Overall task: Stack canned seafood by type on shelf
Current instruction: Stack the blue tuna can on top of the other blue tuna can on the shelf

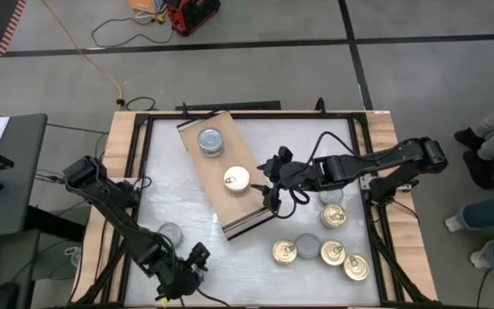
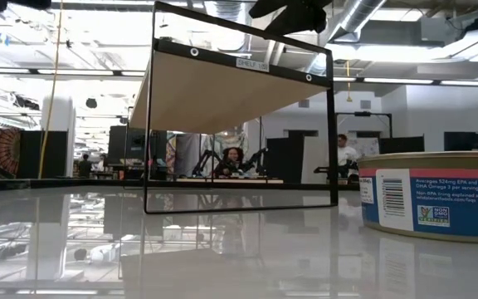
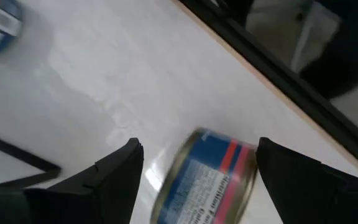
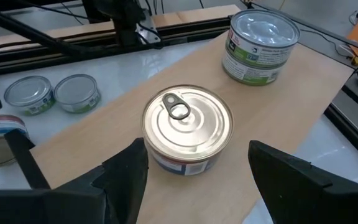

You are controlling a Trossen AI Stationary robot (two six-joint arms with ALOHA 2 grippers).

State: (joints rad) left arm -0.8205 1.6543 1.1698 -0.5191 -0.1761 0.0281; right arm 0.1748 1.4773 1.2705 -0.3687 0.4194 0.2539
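Note:
The shelf [image 1: 221,184] is a light-wood board lying slantwise mid-table. On it stand a gold pull-tab tin [image 4: 187,127] and, farther back, two silver-topped tins with green labels [image 4: 260,46], one stacked on the other. My right gripper [image 1: 273,193] hangs open just right of the gold tin, with the tin ahead between its fingers and untouched. My left gripper [image 1: 194,262] is open near the table's front edge. A blurred blue-and-red-labelled tin [image 3: 207,180] sits tilted between its fingers, with a gap on each side.
Several loose tins lie on the white tabletop right of the shelf, gold-topped [image 1: 356,267] and silver-topped [image 1: 307,246]. Another silver tin [image 1: 170,233] sits near the left arm. One tin [image 2: 438,195] stands close to the low camera. A person's legs [image 1: 487,215] are beyond the table's right edge.

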